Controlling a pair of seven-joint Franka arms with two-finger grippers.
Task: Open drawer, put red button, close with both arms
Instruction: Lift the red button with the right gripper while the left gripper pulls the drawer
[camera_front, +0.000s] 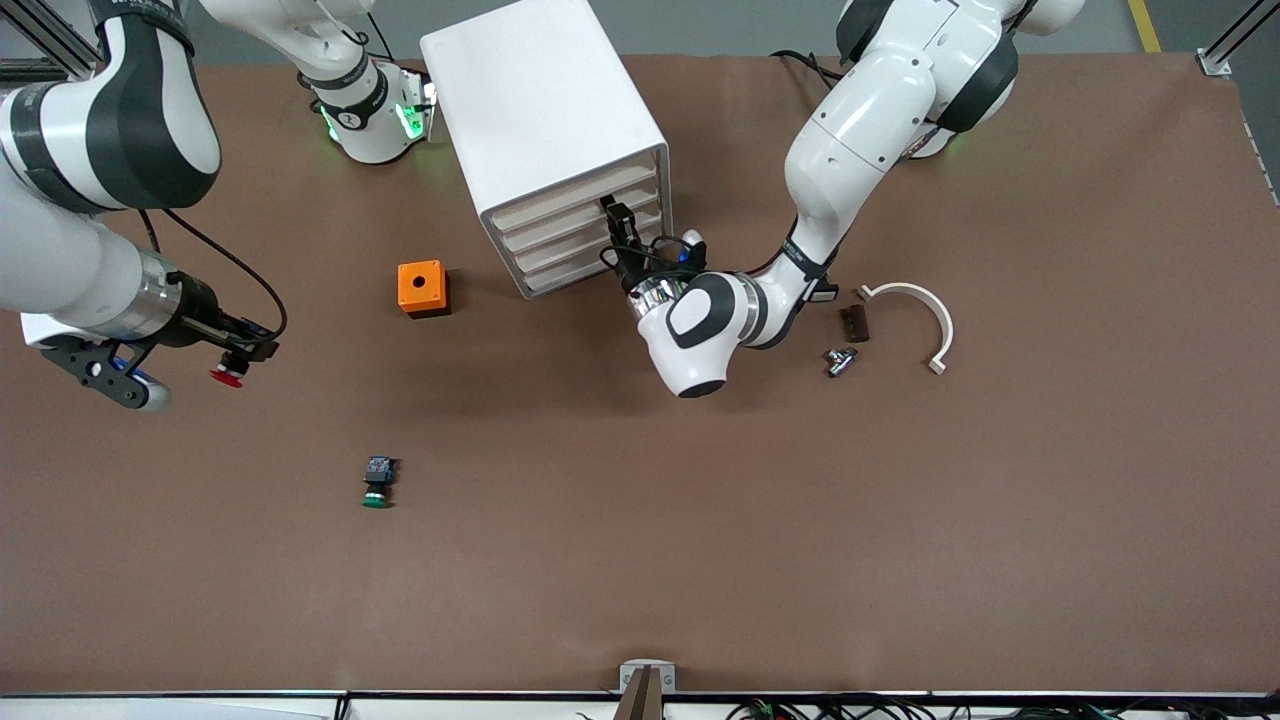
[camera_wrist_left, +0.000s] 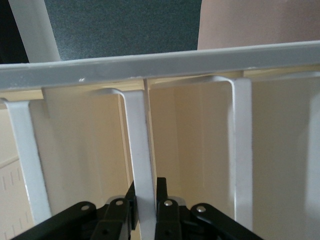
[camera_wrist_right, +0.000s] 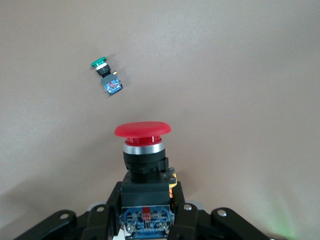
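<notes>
At the cabinet's (camera_front: 545, 130) drawer face, the left end effector (camera_front: 622, 232) has its fingers (camera_wrist_left: 161, 192) pinched tight on the thin white lip of a drawer (camera_front: 580, 222), one of four alike, all pushed in. The left wrist view shows that lip (camera_wrist_left: 142, 165) squeezed between the black fingers, with more pale lips beside it. Toward the right arm's end of the worktop (camera_front: 700, 520) from the cabinet, the right end effector (camera_front: 232, 362) hangs above bare brown surface, clamped on the red button (camera_wrist_right: 143, 150) by its black body, red cap pointing away from the wrist. On its blue rear block some small marks show, too fine to read. Nearer the front camera than the cabinet lies a green button (camera_front: 378, 482) on its side. An orange box (camera_front: 422, 288) with a round hole sits beside the cabinet. Toward the left arm's end from the cabinet lie a white curved clip (camera_front: 920, 315), a small brown block (camera_front: 855, 323) and a small metal fitting (camera_front: 840, 360).
</notes>
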